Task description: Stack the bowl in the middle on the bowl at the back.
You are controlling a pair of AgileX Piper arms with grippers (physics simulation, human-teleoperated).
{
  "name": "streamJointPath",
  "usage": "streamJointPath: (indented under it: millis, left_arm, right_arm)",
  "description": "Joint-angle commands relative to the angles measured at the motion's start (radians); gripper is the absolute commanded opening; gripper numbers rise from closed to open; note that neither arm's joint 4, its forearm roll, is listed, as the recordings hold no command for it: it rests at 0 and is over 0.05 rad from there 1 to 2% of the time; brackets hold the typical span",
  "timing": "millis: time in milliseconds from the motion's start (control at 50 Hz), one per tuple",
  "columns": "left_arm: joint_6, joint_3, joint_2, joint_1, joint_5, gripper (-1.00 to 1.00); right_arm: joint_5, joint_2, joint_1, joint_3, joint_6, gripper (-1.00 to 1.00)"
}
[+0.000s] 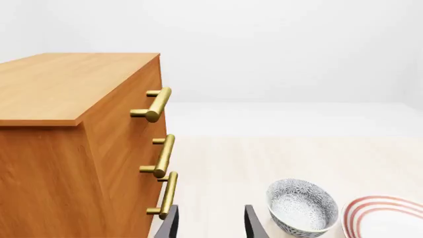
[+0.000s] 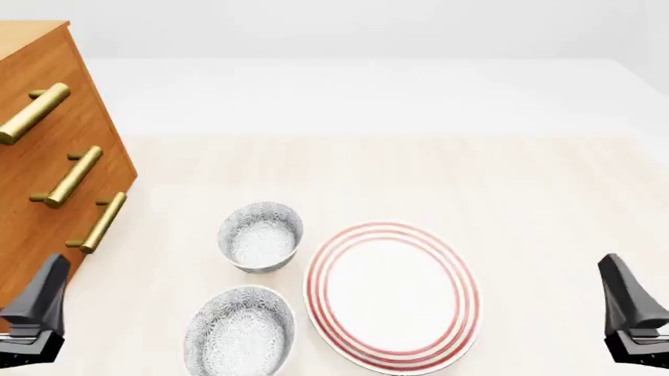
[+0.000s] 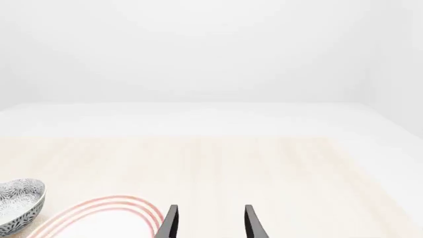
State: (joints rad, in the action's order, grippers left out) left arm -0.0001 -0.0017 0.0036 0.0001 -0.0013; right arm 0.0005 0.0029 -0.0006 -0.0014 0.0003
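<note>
Black left gripper [image 2: 37, 309] and right gripper [image 2: 627, 309] sit at the near corners, jaws spread, holding nothing. Speckled bowl in the middle [image 2: 240, 332] lies nearest, left of the red-ringed plate [image 2: 392, 294]; bowl at the back [image 2: 260, 236] just behind it. Wooden drawer cabinet [image 2: 47, 157] stands far left.

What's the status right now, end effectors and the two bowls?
Left end effector and right end effector open, empty, clear of everything. Middle bowl on table, untouched; back bowl empty just beyond it. Plate beside both, not blocking.
</note>
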Motion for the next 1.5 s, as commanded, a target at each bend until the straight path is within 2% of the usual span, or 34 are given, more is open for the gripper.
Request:
streamJointPath:
  millis: [20,460,640,780,820,860,880,920,960,980,1000,1020,1040,1180,1320,1340,1380,1440,1460,1500]
  left_arm:
    - [0.001,-0.003,0.008,-0.001,-0.004,1.00]
    - [0.005,-0.004,0.002,-0.001,0.003,1.00]
    - [0.004,-0.005,0.001,0.000,0.005,1.00]
    - [0.006,-0.005,0.000,-0.001,0.004,1.00]
    - [0.006,-0.005,0.000,-0.001,0.004,1.00]
    - [0.007,-0.005,0.002,-0.001,0.002,1.00]
    - [0.007,-0.005,0.002,-0.001,0.002,1.00]
    - [0.007,-0.005,0.001,-0.001,0.002,1.00]
    - [0.007,-0.005,0.002,-0.001,0.001,1.00]
    - [0.008,-0.005,0.004,-0.002,0.000,1.00]
    - [0.008,-0.005,0.004,-0.002,0.000,1.00]
    - [0.009,-0.005,0.003,-0.001,0.001,1.00]
    - [0.009,-0.005,0.002,-0.001,0.001,1.00]
    - [0.011,-0.004,0.002,-0.002,0.002,1.00]
    - [0.011,-0.003,0.006,-0.002,-0.002,1.00]
    - [0.011,-0.003,0.007,-0.002,-0.001,1.00]
    - [0.012,-0.003,0.008,-0.003,0.000,1.00]
    - [0.015,-0.003,0.010,-0.006,-0.001,1.00]
    - [0.015,-0.003,0.010,-0.006,-0.001,1.00]
    - [0.015,-0.003,0.011,-0.006,-0.001,1.00]
  right_arm:
    - [0.004,0.002,-0.002,-0.002,0.001,1.00]
    - [-0.009,0.048,-0.004,-0.032,-0.016,1.00]
    - [0.068,0.127,0.043,-0.226,-0.013,1.00]
    - [0.138,0.252,0.166,-0.446,-0.056,1.00]
    - [0.138,0.252,0.166,-0.446,-0.056,1.00]
    - [0.197,0.315,0.240,-0.555,-0.085,1.00]
    - [0.197,0.315,0.240,-0.556,-0.085,1.00]
    - [0.233,0.349,0.291,-0.612,-0.098,1.00]
    - [0.259,0.375,0.339,-0.653,-0.136,1.00]
    - [0.295,0.413,0.391,-0.709,-0.146,1.00]
    - [0.296,0.413,0.391,-0.710,-0.146,1.00]
    - [0.333,0.449,0.433,-0.767,-0.157,1.00]
    - [0.333,0.449,0.433,-0.768,-0.157,1.00]
    - [0.439,0.581,0.579,-0.947,-0.207,1.00]
    - [0.486,0.683,0.690,-1.014,-0.221,1.00]
    - [0.501,0.721,0.718,-1.034,-0.196,1.00]
    - [0.502,0.746,0.739,-1.039,-0.215,1.00]
    - [0.528,0.785,0.769,-1.074,-0.201,1.00]
    - [0.539,0.807,0.783,-1.093,-0.176,1.00]
    - [0.550,0.840,0.807,-1.110,-0.174,1.00]
